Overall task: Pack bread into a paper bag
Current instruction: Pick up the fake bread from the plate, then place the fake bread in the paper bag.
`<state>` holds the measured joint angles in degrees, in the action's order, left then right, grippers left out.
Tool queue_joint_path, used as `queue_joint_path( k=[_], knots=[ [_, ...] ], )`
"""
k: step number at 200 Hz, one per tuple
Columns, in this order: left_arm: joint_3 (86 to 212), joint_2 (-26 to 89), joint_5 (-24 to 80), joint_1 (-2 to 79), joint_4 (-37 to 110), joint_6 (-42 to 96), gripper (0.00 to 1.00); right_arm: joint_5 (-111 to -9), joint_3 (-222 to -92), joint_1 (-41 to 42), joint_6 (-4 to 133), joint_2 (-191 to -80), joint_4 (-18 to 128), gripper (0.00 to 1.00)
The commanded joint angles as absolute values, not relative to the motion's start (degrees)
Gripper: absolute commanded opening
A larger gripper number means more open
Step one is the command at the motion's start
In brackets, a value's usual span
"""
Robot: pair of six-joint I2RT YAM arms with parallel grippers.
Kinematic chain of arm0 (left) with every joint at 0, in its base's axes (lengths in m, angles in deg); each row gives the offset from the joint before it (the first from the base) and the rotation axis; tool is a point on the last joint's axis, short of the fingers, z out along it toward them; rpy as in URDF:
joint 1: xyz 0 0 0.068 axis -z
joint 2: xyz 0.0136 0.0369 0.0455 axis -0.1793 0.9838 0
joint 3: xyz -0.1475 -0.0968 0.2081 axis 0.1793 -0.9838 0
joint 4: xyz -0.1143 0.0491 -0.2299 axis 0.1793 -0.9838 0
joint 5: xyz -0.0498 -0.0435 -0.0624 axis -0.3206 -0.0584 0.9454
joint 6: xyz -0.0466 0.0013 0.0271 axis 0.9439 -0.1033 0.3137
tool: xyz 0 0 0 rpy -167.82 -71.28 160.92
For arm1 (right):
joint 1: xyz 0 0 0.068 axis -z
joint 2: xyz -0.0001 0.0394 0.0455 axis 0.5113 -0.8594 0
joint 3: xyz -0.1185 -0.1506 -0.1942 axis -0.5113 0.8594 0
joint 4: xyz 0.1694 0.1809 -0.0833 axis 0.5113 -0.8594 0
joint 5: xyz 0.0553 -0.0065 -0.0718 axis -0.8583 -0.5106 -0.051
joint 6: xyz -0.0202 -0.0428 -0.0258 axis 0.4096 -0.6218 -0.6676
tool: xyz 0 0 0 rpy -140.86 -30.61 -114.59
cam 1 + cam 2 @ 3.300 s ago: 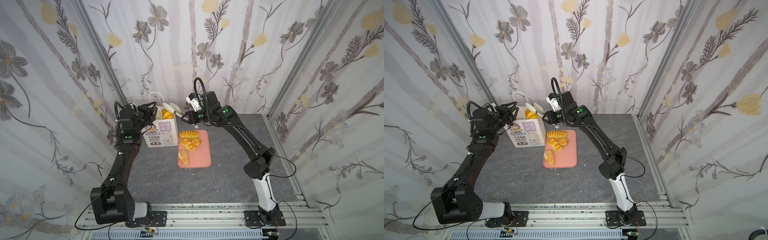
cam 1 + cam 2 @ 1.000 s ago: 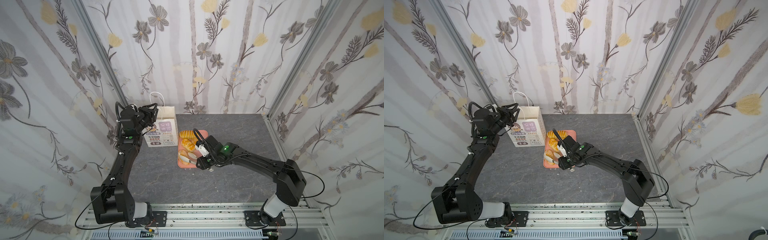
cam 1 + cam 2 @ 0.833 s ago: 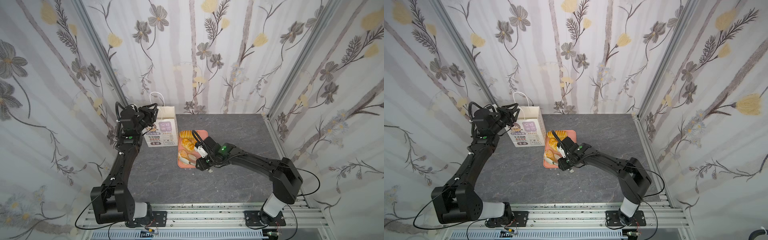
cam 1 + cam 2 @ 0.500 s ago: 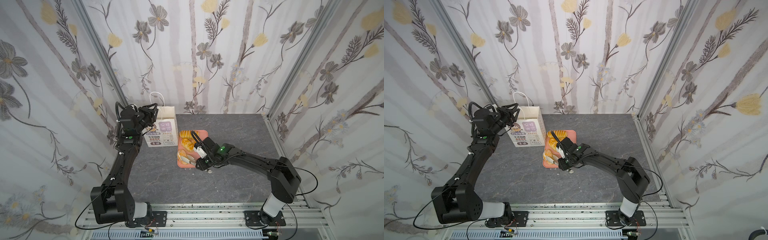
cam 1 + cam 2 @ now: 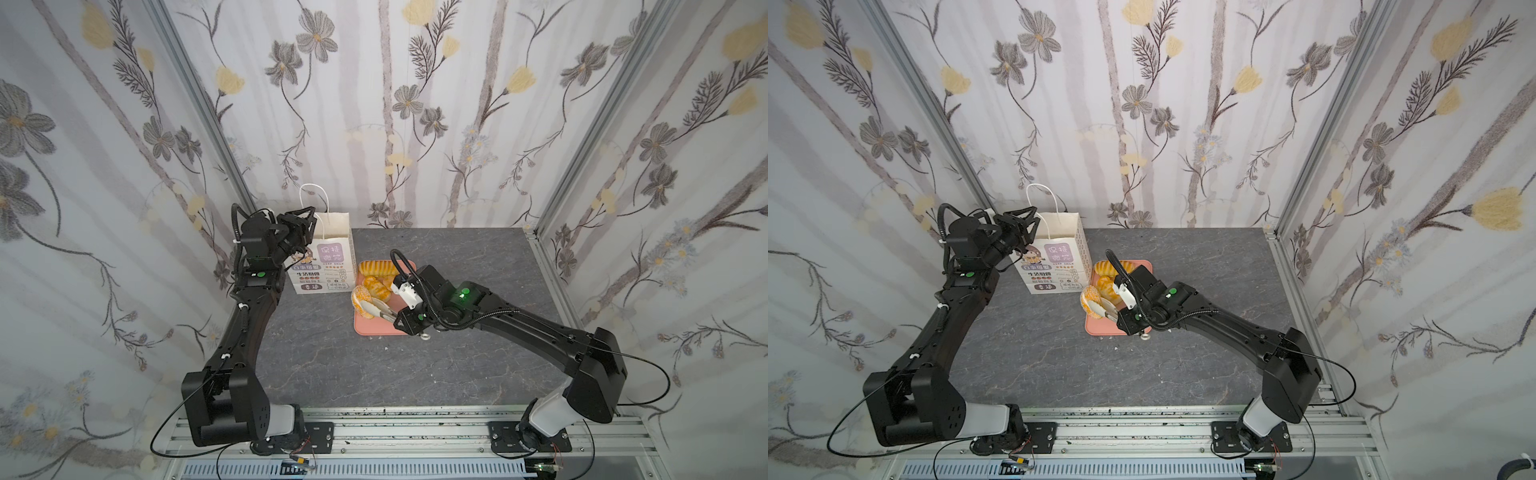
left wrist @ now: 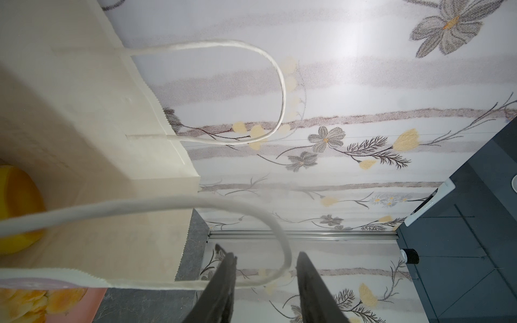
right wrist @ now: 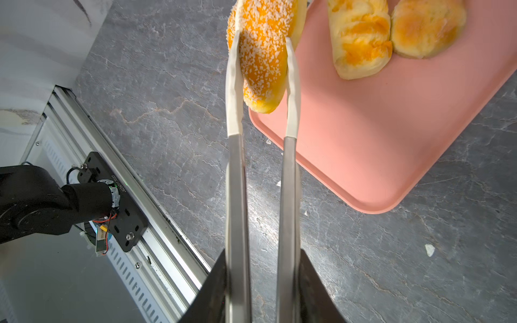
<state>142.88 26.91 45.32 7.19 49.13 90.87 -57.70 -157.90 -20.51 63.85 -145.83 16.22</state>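
The white paper bag (image 5: pixel 328 257) (image 5: pixel 1054 257) stands open at the back left, with one yellow roll (image 6: pixel 16 209) inside. My left gripper (image 5: pixel 305 226) (image 6: pixel 264 254) is at the bag's top left corner, jaws apart, and a cord handle (image 6: pixel 285 251) loops through the gap. My right gripper (image 5: pixel 397 318) (image 7: pixel 261 251) is shut on metal tongs (image 7: pixel 237 181). The tongs' white tips pinch the sesame-topped bread (image 7: pixel 263 56) (image 5: pixel 358 297) (image 5: pixel 1089 301), held on edge over the left rim of the pink tray (image 7: pixel 377 139).
More bread lies on the tray: a ridged loaf (image 5: pixel 376 268) at the far end and smaller rolls (image 7: pixel 361 42) (image 7: pixel 425 28) nearer. The tray (image 5: pixel 374 328) sits right of the bag on the grey table. Floral walls close in on three sides; a metal rail (image 5: pixel 395 424) runs along the front.
The right gripper has closed the tongs on the sesame-topped bread and tipped it up at the tray's left edge. The left arm and the bag have not moved.
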Motion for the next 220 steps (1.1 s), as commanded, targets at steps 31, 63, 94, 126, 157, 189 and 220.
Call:
queue_joint_path(
  k=[31,63,94,126,157,189,220],
  knots=[
    [143.2,26.9,45.7,7.2,51.4,91.2,0.38,-52.7,-166.9,-20.1,58.8,-142.7,11.4,0.33],
    [143.0,26.6,45.6,7.1,51.4,91.3,0.38,-48.7,-175.6,-19.3,55.2,-143.8,9.9,0.33],
    [142.4,26.0,45.3,7.1,51.4,91.4,0.38,-49.3,-187.3,-17.8,53.2,-149.2,8.0,0.34],
    [141.5,25.3,44.7,7.1,51.7,91.8,0.38,-51.5,-198.9,-16.8,53.1,-157.1,7.4,0.35],
    [141.1,24.9,44.6,7.1,52.6,92.6,0.38,-51.7,-210.6,-16.7,53.3,-165.0,5.9,0.35],
    [140.5,24.2,44.2,7.1,52.3,92.6,0.38,-53.7,-216.6,-16.6,54.5,-169.6,7.4,0.36],
    [140.4,24.0,44.2,7.1,52.0,92.7,0.39,-54.9,-218.5,-16.7,55.5,-172.5,8.3,0.37]
  ],
)
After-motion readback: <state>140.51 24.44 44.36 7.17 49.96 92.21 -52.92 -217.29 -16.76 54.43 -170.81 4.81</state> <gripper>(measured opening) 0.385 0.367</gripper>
